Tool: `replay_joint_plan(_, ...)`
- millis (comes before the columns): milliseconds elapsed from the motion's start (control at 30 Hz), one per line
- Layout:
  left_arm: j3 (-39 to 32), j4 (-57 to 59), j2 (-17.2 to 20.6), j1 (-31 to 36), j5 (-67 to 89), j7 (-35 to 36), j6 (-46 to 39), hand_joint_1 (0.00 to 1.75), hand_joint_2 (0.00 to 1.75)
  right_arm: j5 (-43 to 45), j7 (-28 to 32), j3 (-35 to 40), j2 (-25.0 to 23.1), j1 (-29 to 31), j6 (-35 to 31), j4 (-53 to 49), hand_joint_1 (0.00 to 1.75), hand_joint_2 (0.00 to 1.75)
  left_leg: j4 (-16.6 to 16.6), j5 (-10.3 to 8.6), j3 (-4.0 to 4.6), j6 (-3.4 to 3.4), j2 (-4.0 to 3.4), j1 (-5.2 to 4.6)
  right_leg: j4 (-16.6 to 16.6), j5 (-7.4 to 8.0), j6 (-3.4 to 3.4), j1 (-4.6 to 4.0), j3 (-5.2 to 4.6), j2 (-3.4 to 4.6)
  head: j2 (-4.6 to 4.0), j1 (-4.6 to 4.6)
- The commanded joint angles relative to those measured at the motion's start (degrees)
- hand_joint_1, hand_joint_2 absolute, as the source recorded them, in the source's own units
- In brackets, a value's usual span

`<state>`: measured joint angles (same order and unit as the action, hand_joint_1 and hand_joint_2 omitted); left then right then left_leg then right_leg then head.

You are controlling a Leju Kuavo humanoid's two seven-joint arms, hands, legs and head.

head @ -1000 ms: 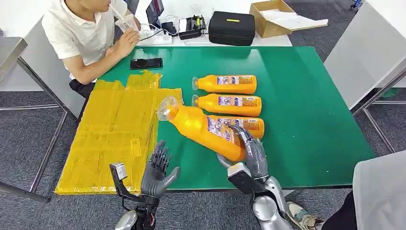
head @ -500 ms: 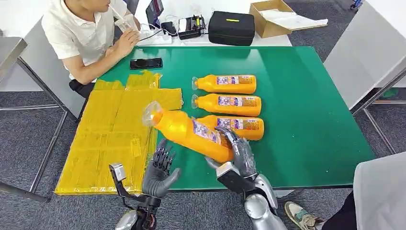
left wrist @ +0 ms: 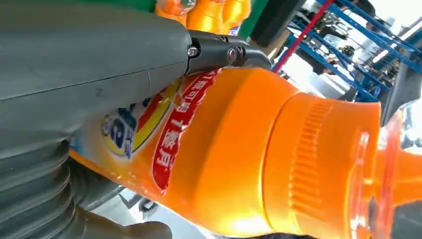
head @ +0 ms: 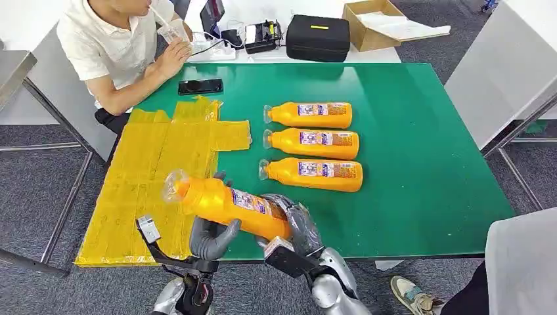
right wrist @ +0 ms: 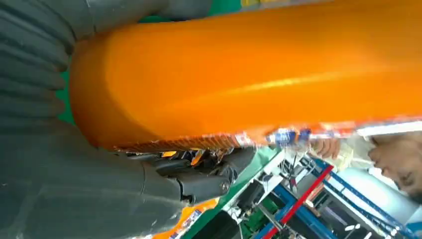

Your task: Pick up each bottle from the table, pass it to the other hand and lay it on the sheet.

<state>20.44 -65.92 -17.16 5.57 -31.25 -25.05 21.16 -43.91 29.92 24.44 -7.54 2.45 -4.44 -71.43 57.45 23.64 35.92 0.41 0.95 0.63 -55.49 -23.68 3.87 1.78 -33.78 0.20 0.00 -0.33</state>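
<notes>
I hold an orange bottle with a clear cap in the air over the table's near edge, cap toward the yellow sheet. My right hand grips its base end; the right wrist view has the orange body pressed into that palm. My left hand cups the bottle's middle from below, fingers behind it and thumb in front. In the left wrist view a finger lies beside the label of the bottle. Three more orange bottles lie side by side on the green table.
A person sits at the far left corner, next to a black phone. A black case and a cardboard box stand beyond the table. Another person's leg is at the near right.
My right hand has carried the bottle left and toward me, away from the row of three. My left hand, open before, now cups the bottle's middle.
</notes>
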Motion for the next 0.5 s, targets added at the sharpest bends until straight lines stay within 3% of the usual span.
replay_joint_plan(33, 1.93, 1.54, -2.58, 4.01, 1.27, -0.97, -1.35, 0.0, 1.75, -1.61, -0.15, 3.73, 0.4, 2.72, -0.91, 5.52, 1.75, 1.75, 0.02, 0.02, -0.04, 0.01, 0.02, 0.03, 0.01, -0.02, -0.11, -0.05, 0.09, -0.08, 0.0, 0.0)
replay_joint_plan(200, 1.74, 2.12, -2.67, 4.66, -4.26, -0.2, 4.56, 0.0, 1.75, 1.07, 0.33, 4.29, -0.04, 3.23, 0.91, 7.19, 1.75, 1.75, 0.02, 0.04, -0.09, 0.01, 0.02, 0.04, 0.03, -0.05, -0.15, -0.08, 0.14, -0.13, 0.0, 0.0)
replay_joint_plan(233, 2.93, 2.67, -2.26, 5.02, -4.25, 0.65, 5.95, 0.38, 1.75, 1.5, 0.82, 4.19, 0.02, 3.6, 0.73, 7.95, 1.75, 1.75, 0.05, 0.09, -0.19, 0.02, 0.03, 0.06, 0.02, -0.11, -0.21, -0.11, 0.27, -0.16, 0.0, 0.0)
replay_joint_plan(267, 3.09, 2.85, -2.35, 4.97, -4.15, 0.61, 5.98, 1.71, 1.75, 1.63, 0.94, 4.09, 0.11, 3.67, 0.74, 8.06, 1.75, 1.75, 0.02, 0.03, -0.08, 0.02, 0.02, 0.04, 0.03, -0.05, -0.13, -0.07, 0.13, -0.11, 0.0, 0.02)
replay_joint_plan(500, 4.33, 4.31, -2.29, 6.03, -0.4, -1.92, 4.11, 1.75, 1.75, 2.15, 1.64, 4.17, 0.13, 3.7, 0.91, 7.23, 1.71, 1.75, 0.12, 0.17, -0.29, 0.03, 0.03, 0.08, 0.0, -0.18, -0.28, -0.14, 0.39, -0.17, 0.0, 0.0)
